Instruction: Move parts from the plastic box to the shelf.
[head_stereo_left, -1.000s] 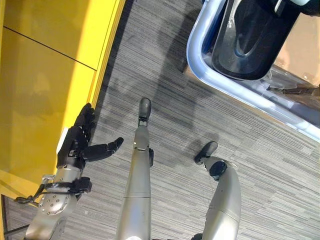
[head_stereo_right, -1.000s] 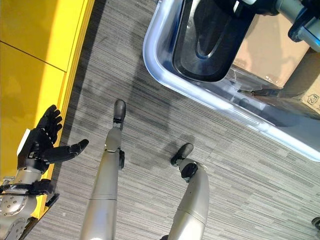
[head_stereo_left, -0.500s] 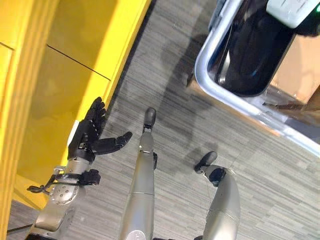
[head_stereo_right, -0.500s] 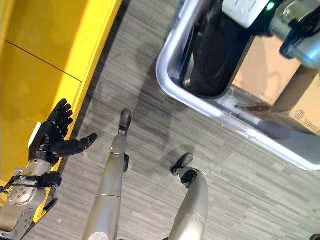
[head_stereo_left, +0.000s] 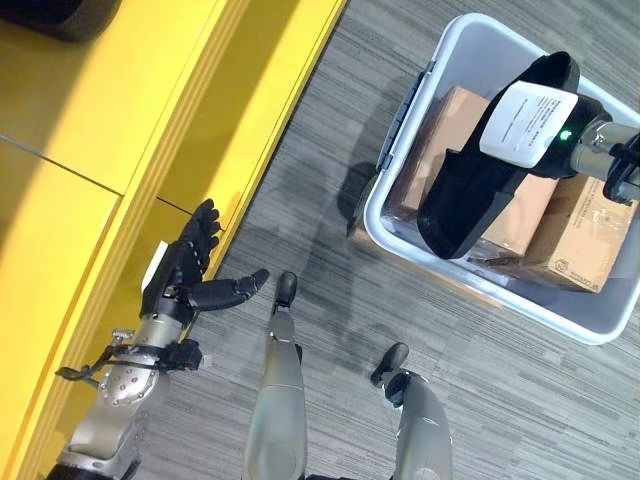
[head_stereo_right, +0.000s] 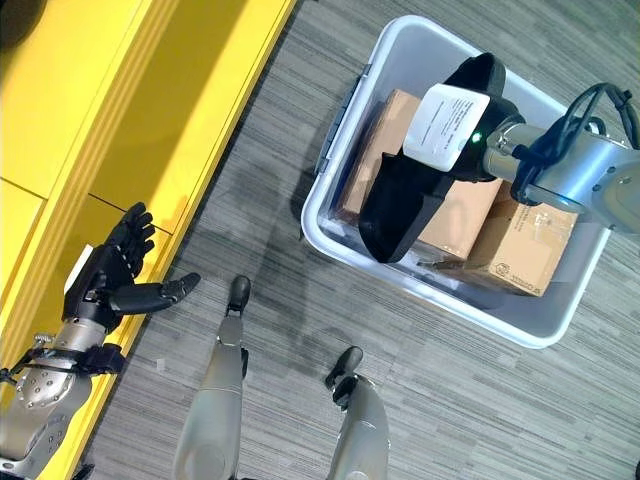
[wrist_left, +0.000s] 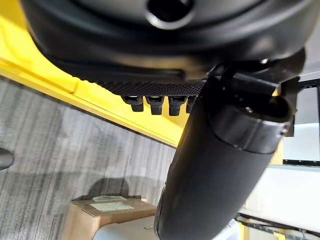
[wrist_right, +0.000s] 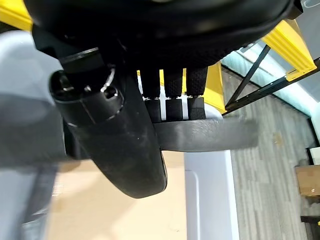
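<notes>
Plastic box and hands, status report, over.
Left hand open, beside the yellow shelf. Right hand above the plastic box, fingers curled on the black part. Cardboard boxes lie under it. Nothing in the way.

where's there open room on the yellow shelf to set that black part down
The yellow shelf is bare ahead of the open left hand, up to a dark object at its far end. The plastic box is crowded: cardboard boxes, with the black part held over them.

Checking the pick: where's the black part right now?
In the eye views, on the robot's right: the black part is above the white box, held over the cartons, with the right hand on it.
</notes>
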